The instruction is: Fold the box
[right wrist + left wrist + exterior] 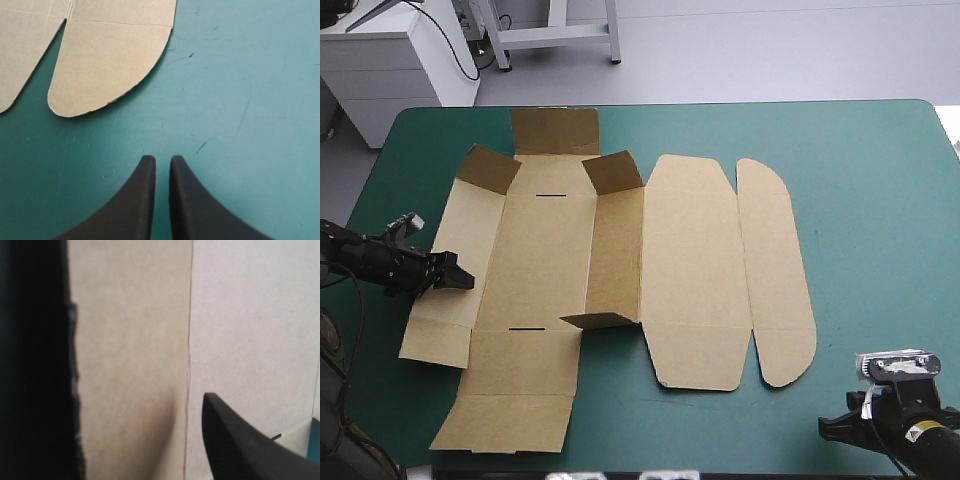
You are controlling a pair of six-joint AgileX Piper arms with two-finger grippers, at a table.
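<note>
Lying mostly flat on the table [880, 200], the box [690, 280] has one long wall raised; the left gripper [460, 278] is at its left panel, hold impossible to tell; the right gripper [161, 159], tips slightly apart, rests off its rounded end; next, probably, that left panel needs lifting.

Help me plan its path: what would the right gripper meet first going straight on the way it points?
The right gripper would likely meet the bare teal-green cover first, not the box; height is unclear.
</note>
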